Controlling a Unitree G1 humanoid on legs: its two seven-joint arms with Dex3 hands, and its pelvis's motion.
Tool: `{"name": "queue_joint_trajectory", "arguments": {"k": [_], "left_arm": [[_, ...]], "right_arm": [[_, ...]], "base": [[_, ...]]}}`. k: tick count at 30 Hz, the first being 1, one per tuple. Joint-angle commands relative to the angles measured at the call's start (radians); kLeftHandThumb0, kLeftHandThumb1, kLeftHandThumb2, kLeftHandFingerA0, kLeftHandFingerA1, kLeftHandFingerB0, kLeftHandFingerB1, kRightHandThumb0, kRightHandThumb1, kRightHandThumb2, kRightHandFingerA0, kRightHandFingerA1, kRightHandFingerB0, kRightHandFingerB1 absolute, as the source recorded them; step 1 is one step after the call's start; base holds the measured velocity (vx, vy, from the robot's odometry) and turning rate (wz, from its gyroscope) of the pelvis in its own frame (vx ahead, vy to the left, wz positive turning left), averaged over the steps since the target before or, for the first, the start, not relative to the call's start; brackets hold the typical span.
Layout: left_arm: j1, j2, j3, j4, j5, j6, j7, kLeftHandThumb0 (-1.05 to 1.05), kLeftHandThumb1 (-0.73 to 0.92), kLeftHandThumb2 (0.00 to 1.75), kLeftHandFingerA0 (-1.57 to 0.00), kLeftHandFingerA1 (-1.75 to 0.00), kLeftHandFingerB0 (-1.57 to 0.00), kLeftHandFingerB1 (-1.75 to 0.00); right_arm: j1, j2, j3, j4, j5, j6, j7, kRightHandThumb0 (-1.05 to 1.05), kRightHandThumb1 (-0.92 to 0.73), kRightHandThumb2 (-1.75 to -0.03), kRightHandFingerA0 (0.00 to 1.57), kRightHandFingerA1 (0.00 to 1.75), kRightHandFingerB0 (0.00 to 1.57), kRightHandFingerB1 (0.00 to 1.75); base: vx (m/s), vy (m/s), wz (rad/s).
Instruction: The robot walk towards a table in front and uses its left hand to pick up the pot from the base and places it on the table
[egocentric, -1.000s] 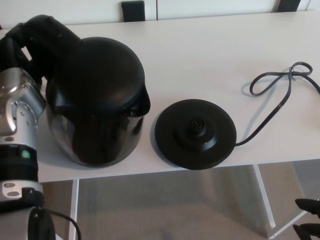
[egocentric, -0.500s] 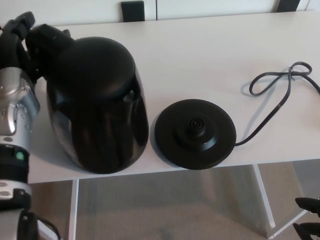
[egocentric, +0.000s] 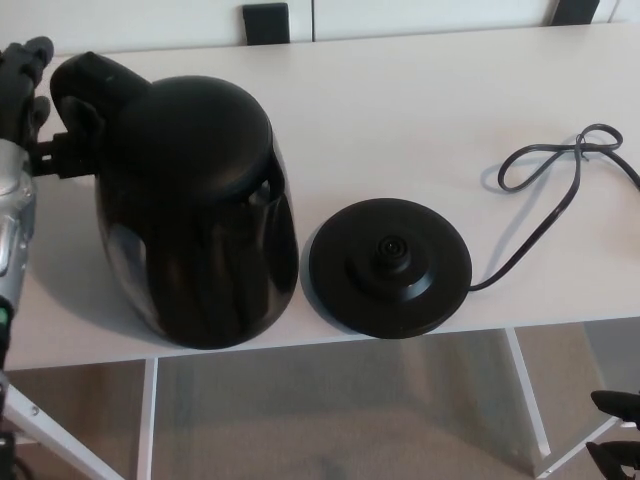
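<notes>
Black pot (egocentric: 190, 210) stands on the white surface (egocentric: 420, 110), off the round base (egocentric: 390, 265) and just beside it at its 9 o'clock. Left hand (egocentric: 28, 95), at the pot's 10 o'clock, is released, its fingers spread beside the handle (egocentric: 85, 80). Right hand (egocentric: 615, 440): idle, open and empty.

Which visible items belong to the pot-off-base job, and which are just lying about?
Job: pot, base, table, left robot hand.
Lying about: power cord, dark object beyond the table.
</notes>
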Motion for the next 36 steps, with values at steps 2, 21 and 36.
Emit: {"name": "queue_joint_trajectory", "arguments": {"k": [2, 21, 36], "left_arm": [[0.003, 0.063, -0.057, 0.031, 0.090, -0.035, -0.103, -0.47, 0.35, 0.71, -0.05, -0.27, -0.07, -0.21], [0.049, 0.287, -0.097, -0.001, 0.038, -0.059, -0.568, -0.60, 0.39, 0.53, 0.00, 0.00, 0.00, 0.00], [0.431, 0.474, 0.289, -0.077, -0.207, -0.155, -0.819, -0.63, 0.41, 0.53, 0.00, 0.00, 0.00, 0.00]], "right_arm": [[-0.003, -0.009, -0.006, -0.003, 0.009, 0.008, 0.002, -0.41, -0.63, -0.59, 0.72, 0.49, 0.57, 0.42], [0.009, -0.010, -0.002, 0.027, 0.005, 0.005, -0.004, -0.38, -0.63, -0.57, 0.74, 0.49, 0.59, 0.42], [0.044, -0.020, 0.014, 0.066, -0.010, -0.003, -0.005, -0.36, -0.63, -0.57, 0.74, 0.49, 0.59, 0.42]], "base": [[0.00, 0.000, 0.00], [0.00, 0.000, 0.00], [0.00, 0.000, 0.00]]}}
